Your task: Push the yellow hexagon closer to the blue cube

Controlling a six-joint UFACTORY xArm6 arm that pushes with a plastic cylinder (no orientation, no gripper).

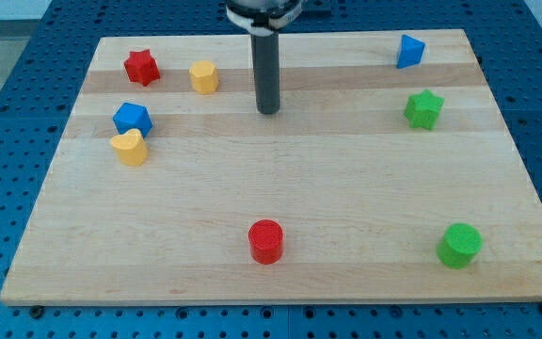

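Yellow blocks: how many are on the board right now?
2. The yellow hexagon sits near the view's top left, right of the red star. The yellow heart lies lower left, touching the blue cube. My tip is right of the hexagon. None looks hidden.

The board (280,217) is pale wood, its planks showing fine lengthwise grain under a smooth, faintly satin finish. Just left of my tip (268,111), the yellow hexagon (204,76) looks like matt plastic, as does the blue cube (132,119) farther left. The rod (267,71) is dark, smooth and dull-sheened. Around the board lies a blue perforated surface (26,56), matt.
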